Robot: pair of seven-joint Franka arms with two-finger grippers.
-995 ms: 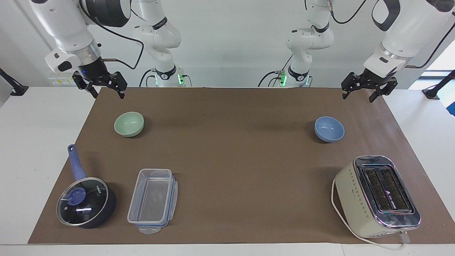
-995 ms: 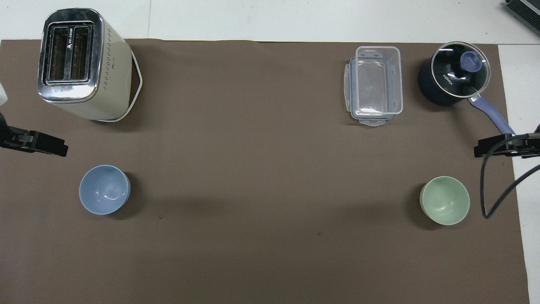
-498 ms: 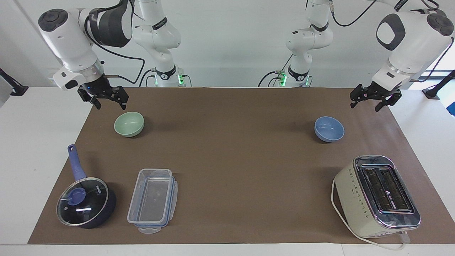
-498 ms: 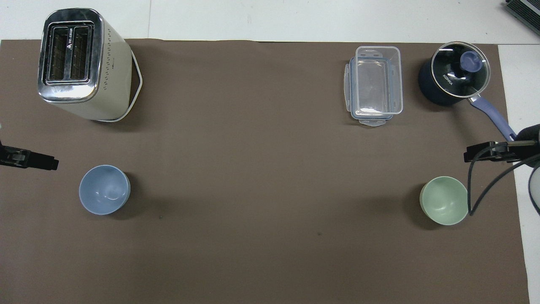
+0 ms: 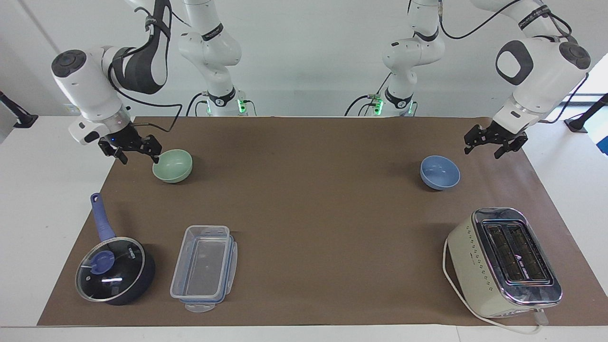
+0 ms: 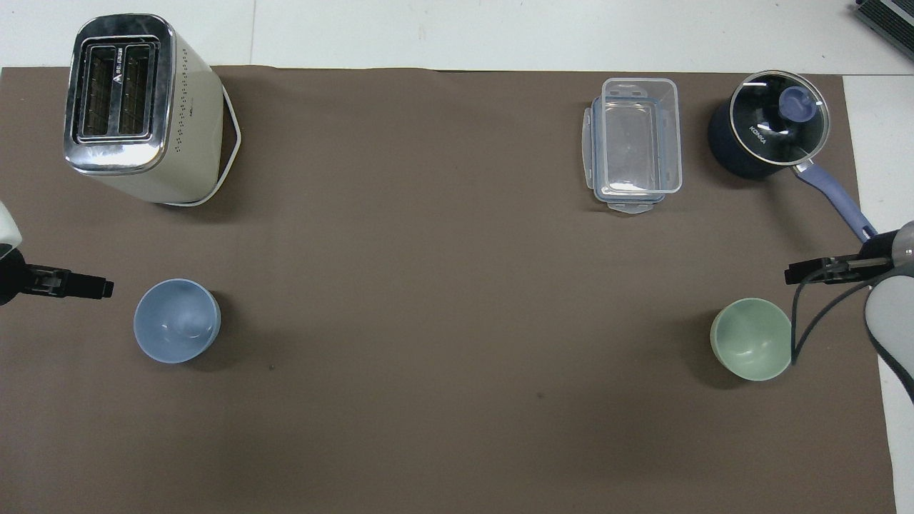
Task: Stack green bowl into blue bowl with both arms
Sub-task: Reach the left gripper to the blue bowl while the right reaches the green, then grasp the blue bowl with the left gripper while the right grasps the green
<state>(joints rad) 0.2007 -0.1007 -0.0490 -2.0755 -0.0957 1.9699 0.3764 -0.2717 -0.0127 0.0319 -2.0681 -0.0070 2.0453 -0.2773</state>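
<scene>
Brown matting (image 5: 308, 213) is spread over nearly the whole table, and a big bare stretch is left mid-frame in the facing view. The green bowl (image 5: 172, 165) is seen upper left, the blue bowl (image 5: 440, 172) upper right, both empty, smooth and glossy. The right gripper (image 5: 135, 152) is hung just beside the green bowl's rim, jaws released, nothing held; the left gripper (image 5: 491, 143) is released too, near the blue bowl.

In the overhead view, a clear empty plastic box (image 6: 634, 145), a glass-lidded saucepan (image 6: 767, 133) and a cream toaster (image 6: 136, 111) are lined along the top edge.
</scene>
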